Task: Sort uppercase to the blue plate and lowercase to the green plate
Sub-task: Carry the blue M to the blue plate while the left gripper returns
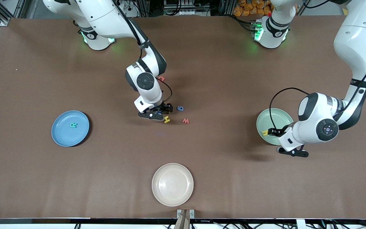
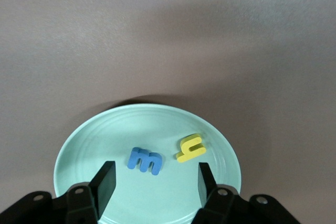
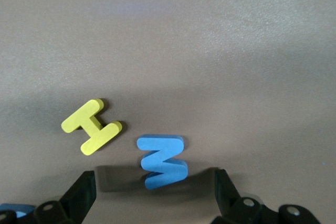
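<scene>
My left gripper point(image 1: 273, 132) point(image 2: 155, 182) hangs open over the green plate point(image 1: 273, 119) point(image 2: 105, 135), holding nothing. On that plate lie a blue m point(image 2: 145, 160) and a yellow h point(image 2: 190, 148) point(image 1: 265, 132). My right gripper point(image 1: 160, 112) point(image 3: 153, 192) is open and low at the table's middle, its fingers on either side of the blue W point(image 3: 163, 161), apart from it. Beside the W lies the yellow H point(image 3: 92, 126) point(image 1: 167, 119). A blue g point(image 1: 180, 108) and a red w point(image 1: 186, 121) lie close by. A pink Q point(image 1: 161, 78) peeks out by the right arm. The teal R point(image 1: 73, 125) lies on the blue plate point(image 1: 62, 133).
A cream plate point(image 1: 172, 184) stands near the table's front edge, nearer the front camera than the letters. The blue plate is toward the right arm's end of the table, the green plate toward the left arm's end.
</scene>
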`<state>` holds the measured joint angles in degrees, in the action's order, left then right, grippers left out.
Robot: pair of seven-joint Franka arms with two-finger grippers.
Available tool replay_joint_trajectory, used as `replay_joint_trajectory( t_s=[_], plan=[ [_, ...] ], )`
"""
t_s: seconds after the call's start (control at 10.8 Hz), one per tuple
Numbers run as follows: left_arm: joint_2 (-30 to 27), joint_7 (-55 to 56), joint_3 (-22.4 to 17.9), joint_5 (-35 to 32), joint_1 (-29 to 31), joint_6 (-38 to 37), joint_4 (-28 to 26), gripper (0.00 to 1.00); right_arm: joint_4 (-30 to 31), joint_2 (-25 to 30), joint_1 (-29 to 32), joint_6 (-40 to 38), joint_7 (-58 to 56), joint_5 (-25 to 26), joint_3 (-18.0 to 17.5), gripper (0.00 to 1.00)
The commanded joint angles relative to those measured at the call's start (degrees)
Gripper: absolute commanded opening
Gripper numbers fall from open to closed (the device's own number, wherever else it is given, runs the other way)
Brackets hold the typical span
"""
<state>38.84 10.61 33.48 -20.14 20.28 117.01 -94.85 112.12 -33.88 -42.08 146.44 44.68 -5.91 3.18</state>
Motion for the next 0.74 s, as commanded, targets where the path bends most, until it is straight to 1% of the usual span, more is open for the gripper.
replay_joint_trajectory(
  t_s=[0.0,0.37,0.46,0.55,0.65],
  plan=[
    [-3.07,1.77,-0.08,1.69,-0.32,-0.12,-0.86,0.71,-0.15,-0.22,0.24,0.25,-0.20,-0.51,0.51,1.00],
    [-6.58,1.96,-0.08,1.60,-0.32,-0.12,-0.69,0.71,-0.23,-0.57,1.04,1.30,-0.56,-0.33,0.60,1.00],
    [-7.46,1.95,-0.08,1.51,-0.32,-0.38,-0.42,0.71,-0.23,-0.83,0.86,2.00,-0.47,-0.25,0.68,0.74],
    [-8.51,1.87,-0.08,1.51,-0.24,-0.47,-0.42,0.72,-0.23,-1.09,0.69,2.79,-0.03,-0.33,0.68,0.27],
    [-9.74,1.87,-0.17,1.43,-0.32,-0.55,-0.42,0.72,-0.06,-1.18,0.51,3.67,-0.03,-0.33,0.68,0.01]
  ],
)
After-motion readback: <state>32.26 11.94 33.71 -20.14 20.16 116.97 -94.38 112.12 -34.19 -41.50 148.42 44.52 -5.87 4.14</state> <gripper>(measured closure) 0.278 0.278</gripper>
